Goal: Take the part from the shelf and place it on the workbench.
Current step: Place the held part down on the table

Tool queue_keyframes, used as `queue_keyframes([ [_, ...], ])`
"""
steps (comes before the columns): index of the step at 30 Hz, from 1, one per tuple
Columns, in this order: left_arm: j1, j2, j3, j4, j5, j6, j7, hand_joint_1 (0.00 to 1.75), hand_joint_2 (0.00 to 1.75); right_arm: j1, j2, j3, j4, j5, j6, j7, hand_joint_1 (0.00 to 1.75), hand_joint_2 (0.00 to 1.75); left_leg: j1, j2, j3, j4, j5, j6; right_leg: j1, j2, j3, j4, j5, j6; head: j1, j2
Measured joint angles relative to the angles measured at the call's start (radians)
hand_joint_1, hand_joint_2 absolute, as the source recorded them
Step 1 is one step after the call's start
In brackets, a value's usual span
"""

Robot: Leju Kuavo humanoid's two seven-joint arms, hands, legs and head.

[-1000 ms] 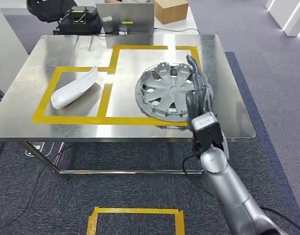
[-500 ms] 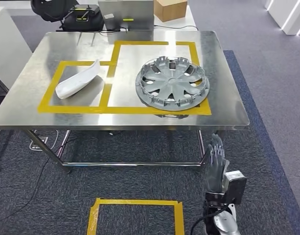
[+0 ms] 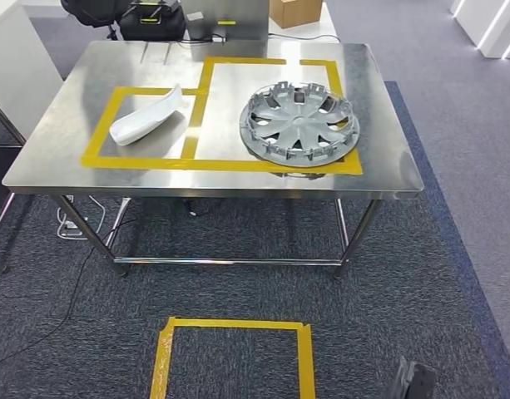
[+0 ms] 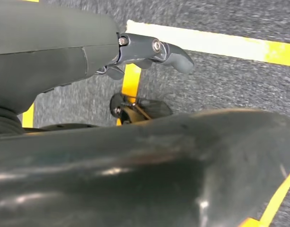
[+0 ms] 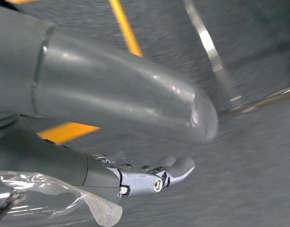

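The grey hubcap (image 3: 299, 123) lies flat on the steel workbench (image 3: 390, 166), inside the right-hand yellow tape outline, with nothing touching it. A white curved part (image 3: 146, 116) lies in the left outline. My right arm (image 3: 412, 384) hangs low at the bottom right, well short of the bench. In the right wrist view my right hand (image 5: 129, 113) hangs over the carpet, fingers (image 5: 154, 178) stretched out and empty. My left hand (image 4: 100, 52) also hangs over the floor, its fingers (image 4: 161, 49) extended and holding nothing.
A yellow tape square (image 3: 233, 353) marks the dark carpet in front of the bench. Black gear (image 3: 148, 18), a laptop and a cardboard box (image 3: 296, 10) stand behind the far edge. A white surface (image 3: 13, 58) adjoins the bench on the left.
My right hand has left the hubcap's rim and dropped down beside my body. The hubcap stays on the bench. The whole view has shifted, with the bench now farther away.
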Motion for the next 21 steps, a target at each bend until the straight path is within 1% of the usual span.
queue_keyframes([
  [1, -0.001, 0.0, 0.001, 0.0, -0.001, -0.004, 0.004, 0.0, 0.0, -0.003, 0.0, -0.029, 0.037, 0.011, 0.0, 0.012, 0.0, 0.0, 0.0, 0.003, -0.011, -0.002, 0.011, 0.01, -0.002, 0.003, -0.009, 0.016, -0.024, 0.005, 0.001, 0.0],
  [2, -0.001, 0.0, 0.002, 0.0, -0.002, -0.008, 0.008, 0.0, 0.0, -0.005, 0.0, -0.052, 0.07, 0.029, -0.008, 0.025, 0.0, 0.0, 0.0, 0.006, -0.024, -0.004, 0.023, 0.02, -0.003, 0.006, -0.022, 0.049, -0.067, 0.007, 0.002, 0.0],
  [3, -0.003, 0.0, 0.002, 0.0, -0.004, -0.013, 0.012, 0.0, 0.0, -0.007, 0.0, -0.067, 0.098, 0.054, -0.021, 0.04, 0.0, 0.0, -0.002, 0.009, -0.039, -0.004, 0.035, 0.026, -0.003, 0.008, -0.038, 0.101, -0.125, 0.008, 0.005, 0.0],
  [4, -0.003, 0.0, 0.003, 0.0, -0.006, -0.017, 0.016, 0.0, 0.0, -0.009, 0.0, -0.075, 0.12, 0.081, -0.036, 0.055, 0.0, 0.0, -0.005, 0.01, -0.055, -0.003, 0.046, 0.03, -0.003, 0.01, -0.053, 0.164, -0.178, 0.009, 0.007, 0.0],
  [5, -0.003, 0.0, 0.003, 0.0, -0.008, -0.021, 0.019, 0.0, 0.0, -0.01, 0.0, -0.078, 0.14, 0.101, -0.045, 0.067, 0.0, 0.0, -0.008, 0.011, -0.073, -0.002, 0.059, 0.032, -0.003, 0.011, -0.061, 0.224, -0.212, 0.01, 0.008, 0.0],
  [6, -0.003, 0.0, 0.003, 0.0, -0.011, -0.024, 0.021, 0.0, 0.0, -0.014, 0.0, -0.081, 0.162, 0.119, -0.052, 0.078, 0.0, 0.0, -0.011, 0.013, -0.091, 0.001, 0.072, 0.032, -0.002, 0.011, -0.057, 0.265, -0.218, 0.01, 0.009, 0.0],
  [7, -0.004, 0.0, 0.004, 0.0, -0.013, -0.027, 0.023, 0.0, 0.0, -0.019, -0.001, -0.086, 0.186, 0.129, -0.053, 0.087, 0.0, 0.0, -0.013, 0.014, -0.11, 0.004, 0.084, 0.032, -0.002, 0.011, -0.039, 0.277, -0.197, 0.009, 0.009, 0.0],
  [8, -0.004, 0.001, 0.004, 0.0, -0.015, -0.029, 0.025, 0.0, 0.0, -0.023, -0.001, -0.091, 0.208, 0.136, -0.053, 0.094, 0.0, 0.0, -0.014, 0.016, -0.128, 0.009, 0.094, 0.03, -0.002, 0.011, -0.005, 0.257, -0.162, 0.008, 0.009, 0.0],
  [9, -0.004, 0.001, 0.004, 0.0, -0.017, -0.032, 0.028, 0.0, 0.0, -0.027, -0.002, -0.097, 0.229, 0.147, -0.053, 0.11, 0.0, 0.0, -0.015, 0.016, -0.143, 0.016, 0.103, 0.028, -0.002, 0.011, 0.042, 0.208, -0.132, 0.006, 0.009, 0.0],
  [10, -0.005, 0.001, 0.004, 0.0, -0.019, -0.036, 0.031, 0.0, 0.0, -0.03, -0.003, -0.101, 0.246, 0.161, -0.054, 0.134, 0.0, 0.0, -0.016, 0.016, -0.157, 0.025, 0.11, 0.024, -0.001, 0.011, 0.103, 0.132, -0.12, 0.003, 0.01, 0.0],
  [11, -0.006, 0.002, 0.003, 0.0, -0.023, -0.042, 0.037, 0.0, 0.0, -0.034, -0.004, -0.101, 0.262, 0.181, -0.056, 0.169, 0.0, 0.0, -0.017, 0.016, -0.167, 0.033, 0.117, 0.02, 0.0, 0.011, 0.157, 0.055, -0.129, -0.001, 0.009, 0.0],
  [12, -0.007, 0.003, 0.003, 0.0, -0.027, -0.051, 0.045, 0.0, 0.0, -0.039, -0.004, -0.1, 0.279, 0.204, -0.057, 0.213, 0.0, 0.0, -0.018, 0.017, -0.174, 0.04, 0.125, 0.015, 0.002, 0.012, 0.196, -0.006, -0.145, -0.005, 0.01, 0.0],
  [13, -0.008, 0.004, 0.003, 0.001, -0.03, -0.061, 0.054, 0.0, 0.0, -0.043, -0.006, -0.097, 0.297, 0.224, -0.058, 0.255, 0.0, 0.0, -0.018, 0.018, -0.18, 0.044, 0.133, 0.009, 0.005, 0.012, 0.216, -0.044, -0.159, -0.01, 0.01, 0.0],
  [14, -0.008, 0.007, 0.002, 0.001, -0.031, -0.073, 0.064, 0.0, 0.0, -0.044, -0.007, -0.093, 0.315, 0.242, -0.059, 0.297, 0.0, 0.0, -0.017, 0.019, -0.183, 0.044, 0.143, 0.003, 0.005, 0.012, 0.214, -0.054, -0.162, -0.016, 0.009, 0.0],
  [15, -0.009, 0.01, 0.002, 0.001, -0.029, -0.084, 0.072, 0.0, 0.0, -0.044, -0.007, -0.09, 0.33, 0.255, -0.06, 0.33, 0.0, 0.0, -0.015, 0.018, -0.187, 0.046, 0.143, -0.003, 0.005, 0.01, 0.206, -0.054, -0.156, -0.024, 0.01, 0.0],
  [16, -0.008, 0.013, 0.002, 0.002, -0.027, -0.093, 0.079, 0.0, 0.0, -0.043, -0.008, -0.086, 0.343, 0.263, -0.061, 0.354, 0.0, 0.0, -0.013, 0.016, -0.191, 0.057, 0.123, -0.01, 0.004, 0.008, 0.198, -0.053, -0.147, -0.032, 0.009, 0.0],
  [17, -0.007, 0.016, 0.002, 0.002, -0.023, -0.1, 0.083, 0.0, 0.0, -0.042, -0.008, -0.082, 0.354, 0.27, -0.062, 0.371, 0.0, 0.0, -0.01, 0.014, -0.198, 0.086, 0.083, -0.017, 0.002, 0.005, 0.188, -0.054, -0.136, -0.04, 0.008, 0.0],
  [18, -0.006, 0.018, 0.002, 0.002, -0.021, -0.104, 0.085, 0.0, 0.0, -0.042, -0.008, -0.078, 0.363, 0.274, -0.062, 0.38, 0.0, 0.0, -0.007, 0.012, -0.208, 0.133, 0.029, -0.023, 0.002, 0.003, 0.175, -0.053, -0.126, -0.045, 0.006, 0.0],
  [19, -0.006, 0.019, 0.002, 0.002, -0.019, -0.105, 0.086, 0.0, 0.0, -0.043, -0.008, -0.075, 0.368, 0.276, -0.062, 0.386, 0.0, 0.0, -0.005, 0.012, -0.219, 0.196, -0.024, -0.029, 0.002, 0.002, 0.162, -0.052, -0.116, -0.048, 0.005, 0.0],
  [20, -0.006, 0.021, 0.002, 0.002, -0.018, -0.106, 0.087, 0.0, 0.0, -0.043, -0.008, -0.072, 0.373, 0.279, -0.062, 0.39, 0.0, 0.0, -0.003, 0.012, -0.228, 0.26, -0.056, -0.034, 0.002, -0.001, 0.148, -0.05, -0.107, -0.048, 0.004, 0.0],
  [21, -0.006, 0.022, 0.002, 0.002, -0.02, -0.105, 0.087, 0.0, 0.0, -0.044, -0.008, -0.07, 0.377, 0.284, -0.062, 0.397, 0.0, 0.0, 0.0, 0.012, -0.231, 0.31, -0.06, -0.038, 0.002, -0.006, 0.134, -0.047, -0.099, -0.048, 0.003, 0.0],
])
